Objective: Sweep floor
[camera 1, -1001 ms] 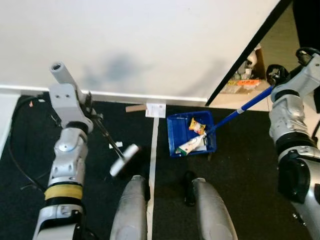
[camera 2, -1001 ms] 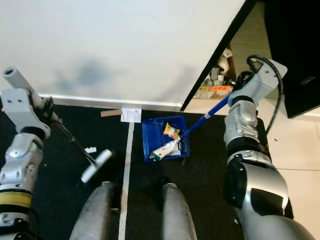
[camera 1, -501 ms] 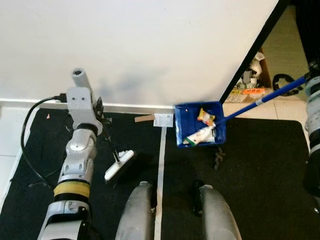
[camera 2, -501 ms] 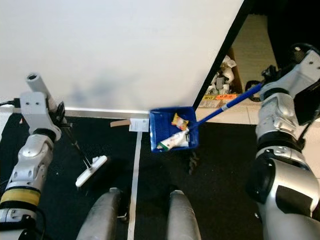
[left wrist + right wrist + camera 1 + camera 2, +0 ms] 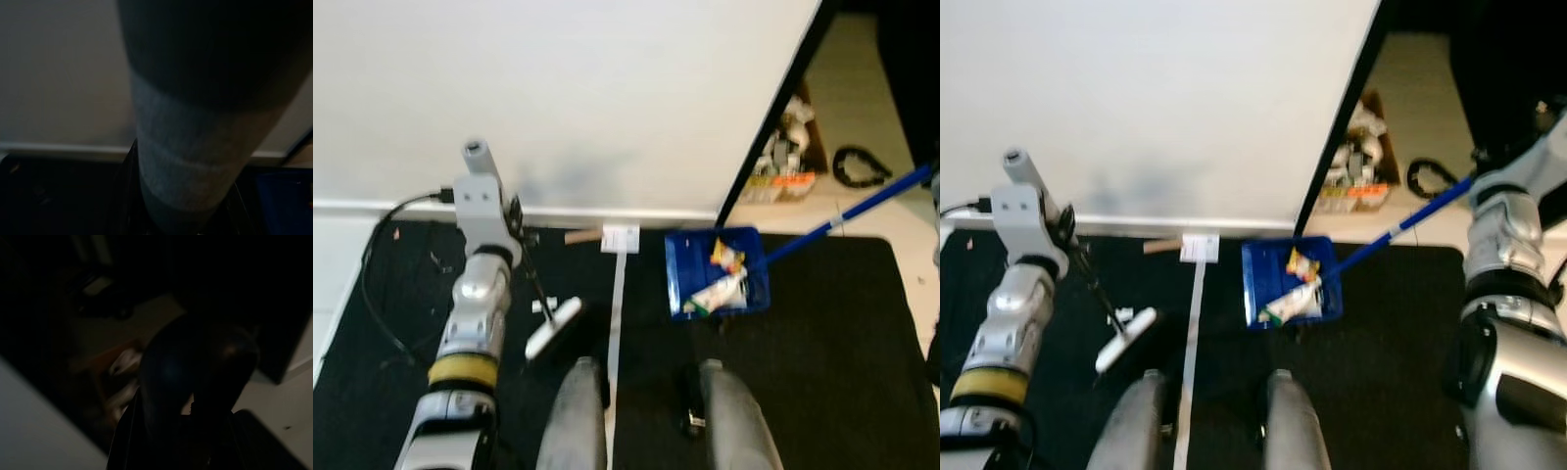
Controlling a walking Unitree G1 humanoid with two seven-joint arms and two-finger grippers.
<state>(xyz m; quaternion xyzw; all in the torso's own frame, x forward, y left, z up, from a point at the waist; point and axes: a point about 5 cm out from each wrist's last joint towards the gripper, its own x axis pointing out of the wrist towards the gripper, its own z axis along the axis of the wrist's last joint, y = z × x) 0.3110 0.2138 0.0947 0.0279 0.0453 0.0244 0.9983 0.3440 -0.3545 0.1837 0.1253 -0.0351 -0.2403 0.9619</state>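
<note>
Black matting [image 5: 822, 333] covers the floor below a white wall [image 5: 558, 98], with a pale strip of tape [image 5: 615, 313] running out from the skirting between the robot's two legs.

A blue dustpan [image 5: 717, 284] is held just over the mat ahead and a little to the right of the legs. It carries a yellow wrapper [image 5: 726, 258] and a white tube [image 5: 715, 292] lying across its floor. Its long blue handle [image 5: 847, 217] slopes up and away to the right toward the right arm [image 5: 1508, 230]; the right fingers are not clear in the head views and the right wrist view is too dark, so whether they are wide, narrow or closed on the handle cannot be told.

On the left, the left gripper [image 5: 514, 235] is at the top of a thin dark broom stick [image 5: 533, 279] that angles down to a white brush head [image 5: 553, 328], which hangs just over the mat just left of the tape. The left fingers appear wrapped round the stick, though their grip is too small and blurred to tell for sure; the left wrist view has a grey cylinder [image 5: 195, 147] close to the lens.

A small white scrap [image 5: 537, 305] lies just beside the brush head. A white card [image 5: 620, 238] and a brown strip [image 5: 579, 236] lie at the skirting, and a black cable [image 5: 382, 284] loops over the mat beyond the left arm [image 5: 475, 313].

Past the dark wall edge, clutter [image 5: 778, 166] and a coiled black cable [image 5: 860, 166] lie on pale floor.
</note>
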